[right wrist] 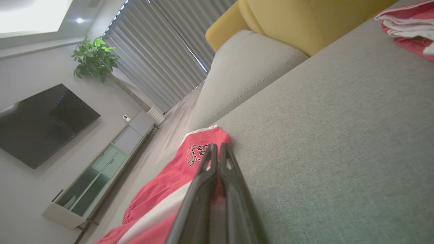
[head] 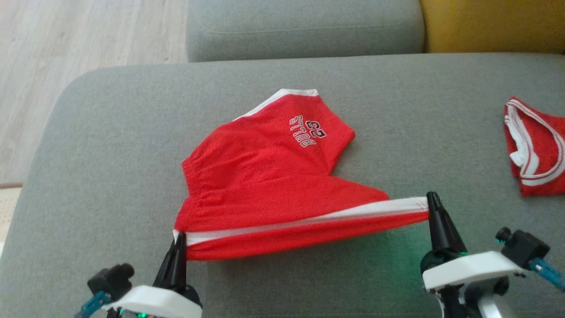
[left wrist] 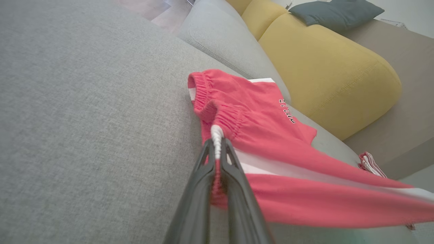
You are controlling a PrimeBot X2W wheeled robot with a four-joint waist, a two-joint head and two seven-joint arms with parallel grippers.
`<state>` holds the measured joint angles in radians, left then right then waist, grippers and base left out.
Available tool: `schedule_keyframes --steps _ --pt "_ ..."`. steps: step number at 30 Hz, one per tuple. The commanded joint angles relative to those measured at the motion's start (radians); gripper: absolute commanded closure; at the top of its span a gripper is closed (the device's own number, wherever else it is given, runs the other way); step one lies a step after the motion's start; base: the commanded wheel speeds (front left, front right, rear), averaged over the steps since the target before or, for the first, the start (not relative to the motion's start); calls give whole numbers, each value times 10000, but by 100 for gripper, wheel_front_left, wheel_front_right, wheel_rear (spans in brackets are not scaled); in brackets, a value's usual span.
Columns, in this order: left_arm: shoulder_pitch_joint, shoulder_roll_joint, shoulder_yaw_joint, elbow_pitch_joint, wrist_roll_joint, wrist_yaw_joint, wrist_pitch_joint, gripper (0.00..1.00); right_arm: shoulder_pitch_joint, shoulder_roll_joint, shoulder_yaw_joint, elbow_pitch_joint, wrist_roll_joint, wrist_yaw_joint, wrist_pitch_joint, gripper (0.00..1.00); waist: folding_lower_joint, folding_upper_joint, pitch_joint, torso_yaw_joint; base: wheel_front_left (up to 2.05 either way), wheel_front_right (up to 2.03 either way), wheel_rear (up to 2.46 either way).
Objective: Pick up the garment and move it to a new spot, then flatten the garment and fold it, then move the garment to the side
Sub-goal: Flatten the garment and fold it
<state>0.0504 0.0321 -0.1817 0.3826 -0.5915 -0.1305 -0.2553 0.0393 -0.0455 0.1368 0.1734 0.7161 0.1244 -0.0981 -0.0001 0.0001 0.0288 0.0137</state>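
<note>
The garment [head: 265,176] is a pair of red shorts with white side stripes and black-and-white lettering, spread on the grey sofa seat [head: 110,154]. Its near edge is lifted and stretched taut between my two grippers. My left gripper [head: 177,240] is shut on the waistband corner at the lower left. In the left wrist view the left gripper [left wrist: 217,144] pinches the white-striped elastic of the garment [left wrist: 271,135]. My right gripper [head: 430,198] is shut on the hem corner at the right. The right wrist view shows the right gripper [right wrist: 217,149] closed over the garment [right wrist: 162,183].
A second red-and-white garment [head: 536,148] lies folded at the seat's right edge. A grey back cushion [head: 304,26] and a yellow cushion [head: 494,24] line the far side. Wooden floor [head: 66,44] lies beyond the seat's left edge.
</note>
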Motion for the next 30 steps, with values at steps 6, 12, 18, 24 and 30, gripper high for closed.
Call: schedule_keyframes --steps 6,12,18,24,30 --pt "-1778 182 278 -588 -257 166 -64 100 -1736 -68 -183 -466 -664 63 363 100 1 -1 903 393 0 0 0" --pt "-3384 182 292 -330 -853 439 -64 100 -4153 -61 -5 612 -1311 63 723 100 1 -1 1802 676 0 0 0" --pt "-4492 182 63 45 -1647 757 -64 100 -6353 -55 32 2453 -1921 63 570 100 1 -1 2647 1127 0 0 0" --pt "-5477 181 -379 390 -2341 861 -64 100 -8117 -53 94 4201 -2548 63 189 100 1 -1 3476 1512 0 0 0" --pt "-6337 181 -952 665 -2735 712 -64 100 -9406 -53 165 5572 -3047 63 -355 100 1 -1 4106 1652 0 0 0"
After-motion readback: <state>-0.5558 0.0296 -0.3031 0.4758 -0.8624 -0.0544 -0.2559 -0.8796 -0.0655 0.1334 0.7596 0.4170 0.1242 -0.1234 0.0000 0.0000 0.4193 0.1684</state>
